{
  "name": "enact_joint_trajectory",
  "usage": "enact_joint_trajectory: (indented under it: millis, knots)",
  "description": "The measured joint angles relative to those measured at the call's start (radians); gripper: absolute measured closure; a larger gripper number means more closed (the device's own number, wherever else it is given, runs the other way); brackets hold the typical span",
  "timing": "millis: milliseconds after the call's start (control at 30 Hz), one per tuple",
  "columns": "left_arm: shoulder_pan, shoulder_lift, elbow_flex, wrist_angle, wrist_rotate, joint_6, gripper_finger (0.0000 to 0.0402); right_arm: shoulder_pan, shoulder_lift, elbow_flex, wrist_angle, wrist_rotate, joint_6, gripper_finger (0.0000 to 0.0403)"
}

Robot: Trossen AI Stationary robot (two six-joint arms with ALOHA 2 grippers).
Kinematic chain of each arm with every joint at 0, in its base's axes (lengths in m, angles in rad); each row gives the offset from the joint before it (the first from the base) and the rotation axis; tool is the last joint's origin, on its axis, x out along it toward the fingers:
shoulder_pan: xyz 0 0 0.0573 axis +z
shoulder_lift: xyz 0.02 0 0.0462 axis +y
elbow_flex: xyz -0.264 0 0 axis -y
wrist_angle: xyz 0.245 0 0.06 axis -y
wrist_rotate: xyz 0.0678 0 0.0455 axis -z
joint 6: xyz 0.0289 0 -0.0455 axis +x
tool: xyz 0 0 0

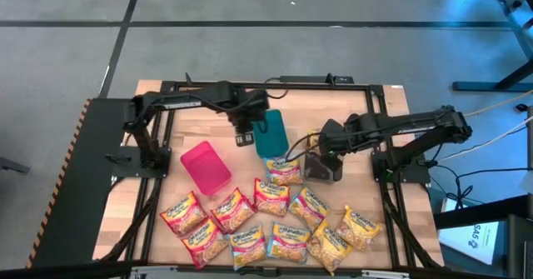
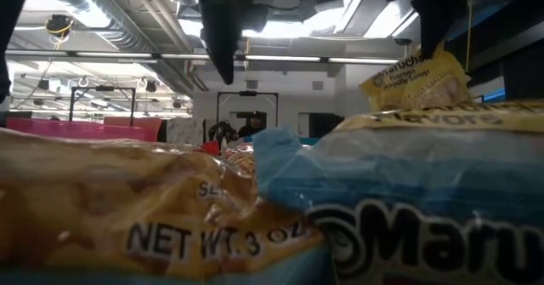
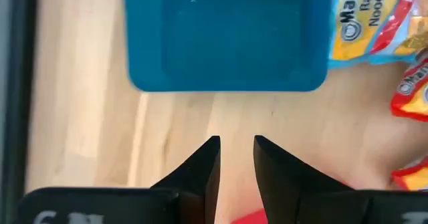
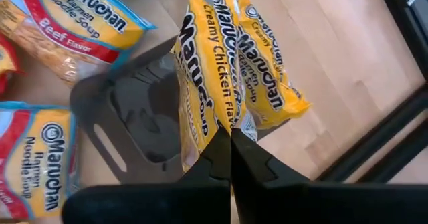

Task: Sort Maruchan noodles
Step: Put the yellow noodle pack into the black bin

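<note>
The yellow packet (image 4: 204, 77) in the right wrist view reads "Maruchan" and "Creamy Chicken Flavor". A second yellow packet (image 4: 271, 70) just beside it also carries "Maruchan", with a smaller "Creamy" above the brand name. A red-banded packet (image 4: 73, 30) reads "Maruchan Ramen Noodle Soup" and "Beef Flavor". Another red packet (image 4: 37, 160) reads "Maruchan Ramen Noodle Soup".

In the low view, the near golden packet (image 2: 127, 208) shows "NET WT. 3 OZ". The blue packet (image 2: 408, 208) beside it shows large letters "Maru". The raised yellow packet (image 2: 416, 81) shows "Maruchan".

In the left wrist view, a packet (image 3: 374, 23) shows "Maru", "Ram" and "Noodle".
</note>
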Motion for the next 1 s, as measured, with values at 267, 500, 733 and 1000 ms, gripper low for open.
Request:
enact_joint_trajectory:
  millis: [267,500,733,1000]
  knots:
    - [0.006,-0.102,-0.117,0.024,-0.056,-0.038,0.0317,0.001,0.040,0.000,0.028,-0.001,-0.002,0.0403]
    - [0.005,-0.161,-0.184,0.033,-0.073,-0.096,0.0317,0.001,0.081,0.000,0.024,0.003,0.007,0.0403]
    - [0.005,-0.185,-0.200,0.001,-0.076,-0.134,0.0317,-0.006,0.132,-0.001,-0.015,0.020,0.033,0.0403]
    - [0.005,-0.221,-0.200,-0.034,-0.115,-0.132,0.0317,-0.006,0.155,0.000,-0.030,0.047,0.078,0.0403]
